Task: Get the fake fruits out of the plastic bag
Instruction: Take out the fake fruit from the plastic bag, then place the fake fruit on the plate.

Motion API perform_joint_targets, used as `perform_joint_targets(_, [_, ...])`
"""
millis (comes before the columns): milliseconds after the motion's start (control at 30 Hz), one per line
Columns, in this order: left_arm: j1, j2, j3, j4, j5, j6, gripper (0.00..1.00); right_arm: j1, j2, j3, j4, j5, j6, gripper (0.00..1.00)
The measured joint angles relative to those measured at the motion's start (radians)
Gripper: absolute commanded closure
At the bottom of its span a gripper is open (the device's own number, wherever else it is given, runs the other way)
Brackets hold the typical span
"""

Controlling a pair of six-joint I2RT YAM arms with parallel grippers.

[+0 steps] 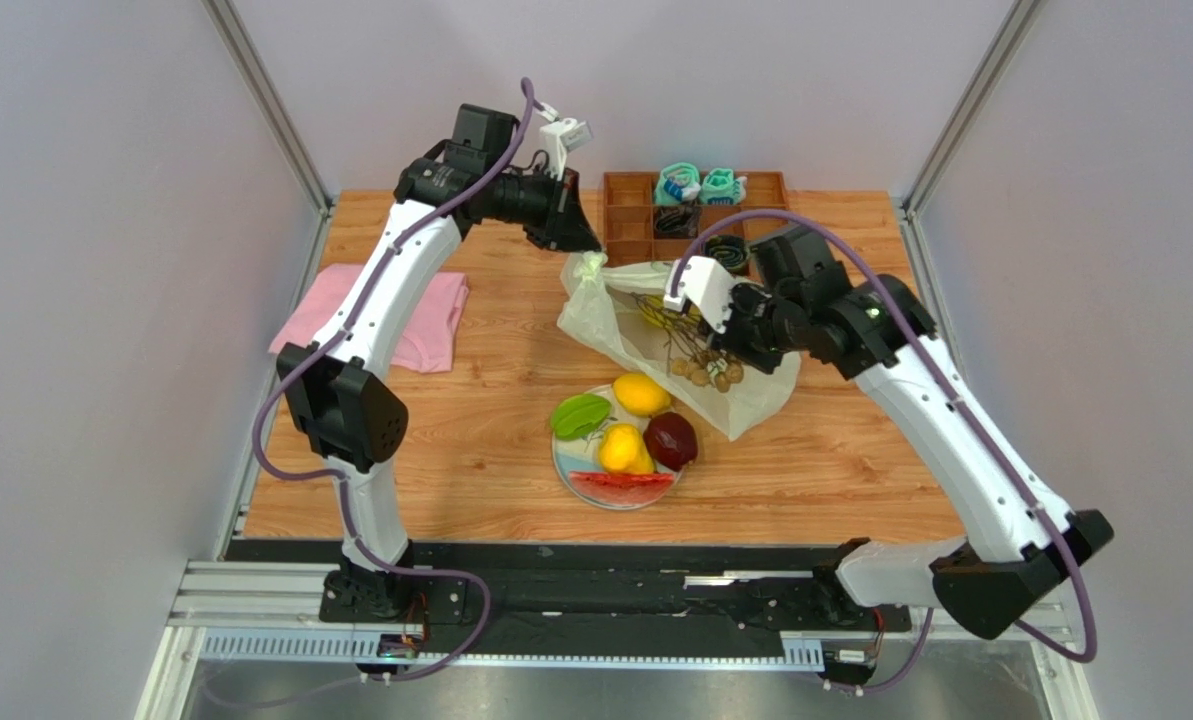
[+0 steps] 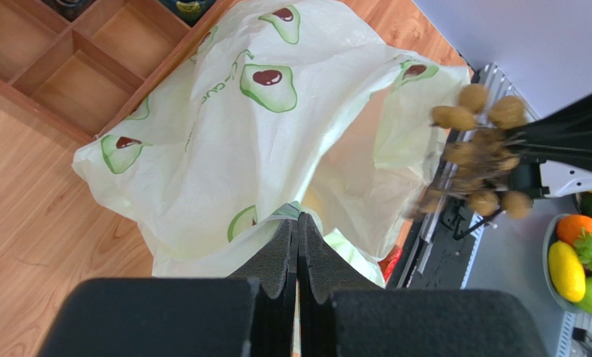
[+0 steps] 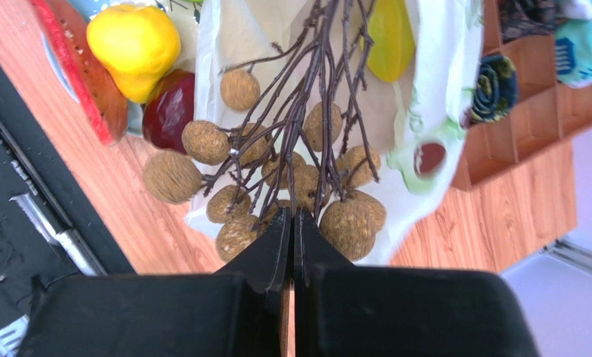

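Right pincer [image 3: 292,216] clamps fruit bunch [image 3: 306,182], perhaps partly inside plastic bag [image 3: 440,67].

Plate [image 1: 560,468] w/ 5 fruits [image 1: 640,395], 1 twig bunch [image 1: 704,369], 1 bag [image 1: 602,318], 1 cloth [image 1: 422,318], 1 tray [image 1: 628,225].

We saw the avocado-printed plastic bag [image 1: 602,323] crumpled, a brown longan cluster [image 1: 707,368] at its mouth, a yellow fruit [image 3: 390,37] inside, other fruits [image 1: 622,446] piled nearby.

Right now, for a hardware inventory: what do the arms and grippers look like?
The left arm and right arm have white links, black joints and purple cables. The left gripper and right gripper have black wedge-shaped fingers.
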Motion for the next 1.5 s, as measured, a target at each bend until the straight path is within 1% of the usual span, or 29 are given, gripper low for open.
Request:
perform_joint_targets(67, [0.0,0.0,0.0,0.001,-0.013,0.0,1.0,0.0,-0.035,0.061,-0.068,0.013,0.005,1.0])
perform_joint_targets(233, [0.0,0.0,0.0,0.002,-0.015,0.0,1.0,0.014,-0.136,0.157,-0.136,-0.01,0.01,1.0])
perform_joint_targets(333, [0.0,0.0,0.0,0.001,-0.011,0.0,1.0,0.064,-0.169,0.173,-0.157,-0.03,0.024,1.0])
perform_joint_targets(400, [0.0,0.0,0.0,0.001,-0.01,0.0,1.0,0.124,-0.17,0.177,-0.171,-0.043,0.037,1.0])
perform_joint_targets(533, [0.0,0.0,0.0,-0.001,-0.007,0.004,1.0,0.252,-0.126,0.164,-0.175,-0.057,0.051,1.0])
perform_joint_targets(633, [0.0,0.0,0.0,-0.001,-0.004,0.005,1.0,0.304,-0.085,0.092,-0.174,-0.074,0.051,1.0])
perform_joint_targets(733, [0.0,-0.001,-0.008,0.0,-0.003,0.006,1.0,0.311,-0.033,0.006,-0.158,-0.08,0.051,1.0])
perform_joint_targets(833, [0.0,-0.008,-0.031,-0.002,-0.003,0.013,1.0,0.31,0.026,-0.046,-0.127,-0.076,0.051,1.0])
perform_joint_targets(1100, [0.0,-0.077,-0.119,-0.023,-0.001,0.04,1.0,0.31,0.172,-0.078,-0.014,-0.05,0.058,1.0])
perform_joint_targets(1167, [0.0,-0.103,-0.138,-0.027,0.004,0.042,1.0,0.31,0.208,-0.084,0.005,-0.036,0.058,0.97])
perform_joint_targets(1200, [0.0,-0.112,-0.142,-0.029,0.006,0.043,1.0,0.311,0.224,-0.087,0.006,-0.032,0.058,0.94])
perform_joint_targets(1233, [0.0,-0.119,-0.143,-0.03,0.008,0.043,1.0,0.31,0.235,-0.093,0.009,-0.029,0.057,0.8])
perform_joint_targets(1267, [0.0,-0.126,-0.143,-0.029,0.011,0.043,1.0,0.31,0.244,-0.105,0.012,-0.026,0.057,0.75])
perform_joint_targets(1300, [0.0,-0.134,-0.143,-0.029,0.014,0.043,1.0,0.31,0.249,-0.121,0.012,-0.023,0.055,0.66])
perform_joint_targets(1333, [0.0,-0.135,-0.143,-0.029,0.015,0.043,1.0,0.31,0.251,-0.13,0.011,-0.018,0.06,0.51])
perform_joint_targets(1367, [0.0,-0.137,-0.143,-0.029,0.017,0.043,1.0,0.31,0.252,-0.134,0.006,-0.007,0.06,0.48])
perform_joint_targets(1433, [0.0,-0.137,-0.143,-0.028,0.024,0.042,1.0,0.31,0.251,-0.134,0.009,0.01,0.067,0.45])
perform_joint_targets(1500, [0.0,-0.137,-0.143,-0.028,0.029,0.042,1.0,0.31,0.251,-0.122,0.007,0.026,0.069,0.44])
